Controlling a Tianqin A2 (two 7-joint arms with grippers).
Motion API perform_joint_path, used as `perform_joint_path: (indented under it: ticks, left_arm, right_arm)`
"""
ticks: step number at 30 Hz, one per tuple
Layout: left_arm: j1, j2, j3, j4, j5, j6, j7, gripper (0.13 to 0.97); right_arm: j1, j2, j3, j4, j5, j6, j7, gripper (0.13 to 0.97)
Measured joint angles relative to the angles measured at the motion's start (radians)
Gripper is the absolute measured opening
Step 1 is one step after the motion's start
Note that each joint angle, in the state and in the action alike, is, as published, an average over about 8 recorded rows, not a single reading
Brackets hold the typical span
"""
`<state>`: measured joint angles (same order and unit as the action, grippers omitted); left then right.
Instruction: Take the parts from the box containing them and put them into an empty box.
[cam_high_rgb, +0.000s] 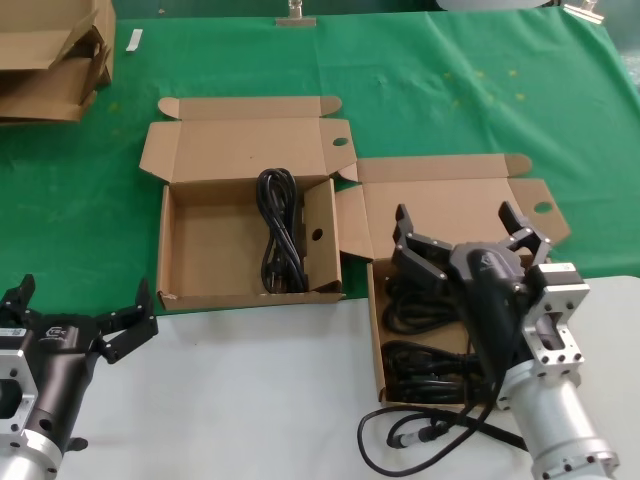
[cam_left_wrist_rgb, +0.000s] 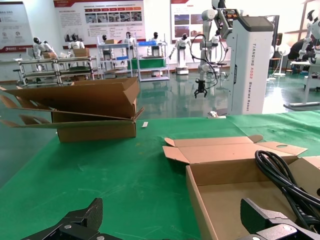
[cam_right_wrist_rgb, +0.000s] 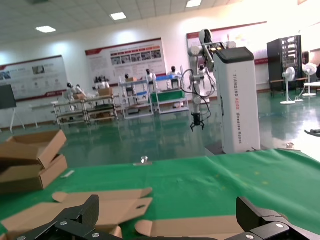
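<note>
Two shallow brown cardboard mailer boxes lie open, side by side at the edge of the green cloth, lids folded back. The box on the right (cam_high_rgb: 372, 300), its tabbed lid pierced by a round hole, holds several black power cords (cam_high_rgb: 420, 310) wound in long looped bundles, lying across its floor; its side walls are low and plain. The left box (cam_high_rgb: 170, 250) has a tall flap with a round hole on its right wall. One wound black cord (cam_high_rgb: 278, 235) lies lengthwise inside it, against that flap.
</note>
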<state>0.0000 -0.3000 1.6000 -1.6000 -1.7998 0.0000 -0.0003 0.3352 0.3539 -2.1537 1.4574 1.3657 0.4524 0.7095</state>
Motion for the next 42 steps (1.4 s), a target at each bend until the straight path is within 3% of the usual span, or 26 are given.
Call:
perform_joint_path:
  ticks: [7,42]
  left_arm:
    - [0.000,0.000,0.000,0.000,0.000,0.000,0.000,0.966]
    - [0.000,0.000,0.000,0.000,0.000,0.000,0.000,0.966]
  right_arm:
    - [-0.033,-0.005,0.055,0.014,0.043,-0.045,-0.071,0.965]
    - [-0.206,-0.033,0.340,0.088,0.267,-0.278,-0.436,0.966]
